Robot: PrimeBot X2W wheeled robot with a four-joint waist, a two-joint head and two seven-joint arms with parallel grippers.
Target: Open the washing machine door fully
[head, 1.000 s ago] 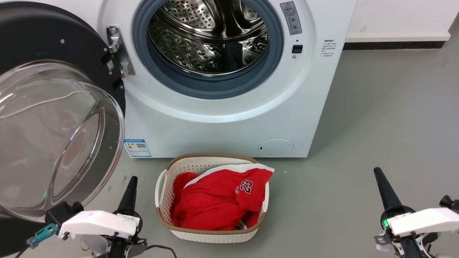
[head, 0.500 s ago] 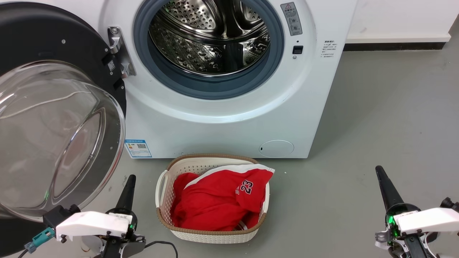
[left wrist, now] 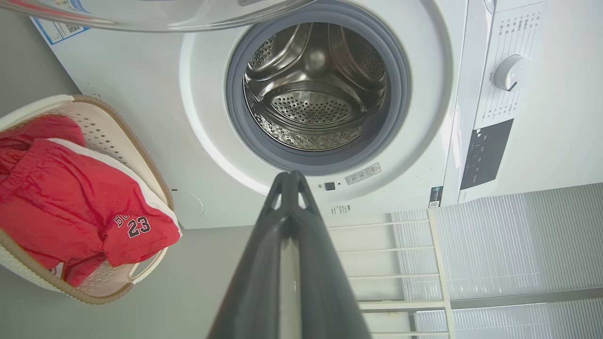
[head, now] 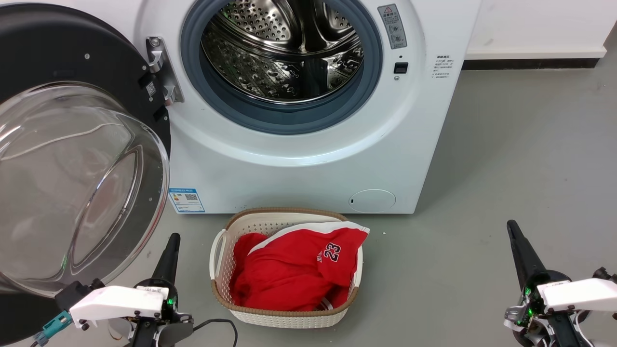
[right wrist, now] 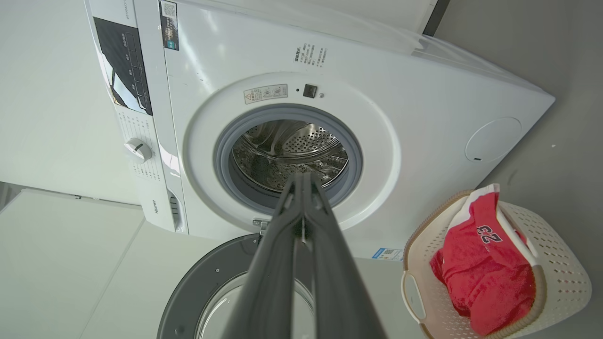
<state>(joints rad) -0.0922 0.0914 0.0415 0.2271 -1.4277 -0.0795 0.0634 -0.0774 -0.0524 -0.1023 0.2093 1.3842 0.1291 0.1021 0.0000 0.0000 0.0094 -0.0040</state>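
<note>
1. The washing machine door (head: 62, 53) stands swung wide open at the left of the washing machine (head: 299, 164), leaving the drum (head: 284, 53) exposed.
2. The left gripper (head: 173, 237) hangs low, near the door's bottom edge, its jaws pressed together on nothing.
3. The right gripper (head: 511, 225) hangs over the floor, well right of the basket (head: 284, 212), its jaws likewise pressed together.

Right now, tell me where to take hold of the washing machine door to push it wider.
Probably the black rim of the washing machine door, low down, from its inner face with the left pincer: the glass bowl bulges smooth, while that rim hangs beside the pincer.
</note>
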